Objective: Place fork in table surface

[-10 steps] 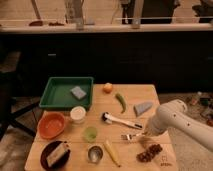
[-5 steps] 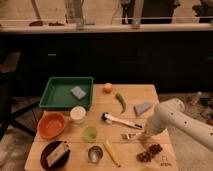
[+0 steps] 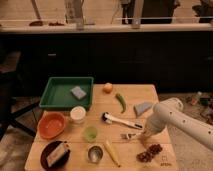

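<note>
The small silver fork (image 3: 128, 136) lies low over the light wooden table surface (image 3: 135, 92), just in front of the longer white-handled utensil with a black head (image 3: 121, 121). Its tines point left. My gripper (image 3: 144, 138) is at the end of the white arm (image 3: 175, 119), which reaches in from the right. It sits right at the fork's handle end, close to the tabletop. I cannot make out whether the fork rests on the wood or is held.
A green tray (image 3: 59, 100) with a grey sponge (image 3: 77, 92) is at the back left. Also on the table are an orange (image 3: 107, 88), green pepper (image 3: 120, 102), grey cloth (image 3: 142, 108), white cup (image 3: 77, 114), orange bowl (image 3: 51, 125), green cup (image 3: 90, 133), banana (image 3: 112, 152), metal cup (image 3: 95, 153), dark bowl (image 3: 55, 154) and dark grapes (image 3: 150, 152).
The arm has barely shifted near the fork's handle. The fork stays in the same spot beside the black-and-white utensil.
</note>
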### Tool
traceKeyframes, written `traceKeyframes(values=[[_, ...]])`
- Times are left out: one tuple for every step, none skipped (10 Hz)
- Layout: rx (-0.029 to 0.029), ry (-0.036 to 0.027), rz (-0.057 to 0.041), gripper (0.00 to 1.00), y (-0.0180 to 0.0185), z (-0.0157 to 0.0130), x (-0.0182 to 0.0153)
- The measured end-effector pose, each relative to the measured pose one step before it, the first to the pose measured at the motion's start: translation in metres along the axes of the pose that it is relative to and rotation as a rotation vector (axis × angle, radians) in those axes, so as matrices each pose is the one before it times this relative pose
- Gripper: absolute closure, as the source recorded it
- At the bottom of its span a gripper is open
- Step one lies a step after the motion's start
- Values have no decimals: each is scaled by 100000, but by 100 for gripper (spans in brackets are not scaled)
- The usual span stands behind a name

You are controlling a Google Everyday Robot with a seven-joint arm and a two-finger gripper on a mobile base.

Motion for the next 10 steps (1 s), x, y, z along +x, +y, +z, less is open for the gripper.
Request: traceKeyframes(values=[[-48,-107,-86,98,-17,65,-65],[-14,8,-140,98,-46,2,-57],[-9,-19,-5,98,1,9,-9],[14,15,135,98,43,-9,64],[-6,2,-14,99,-3,2,-6],[-7,-13,-112,100,-37,9,-51],[8,-4,-3,100,-4,0,-2],[0,1,22,95,6,-3,7],[1,3,12,88,5,1,8],[8,-3,-3,78,-2,-3,-2]])
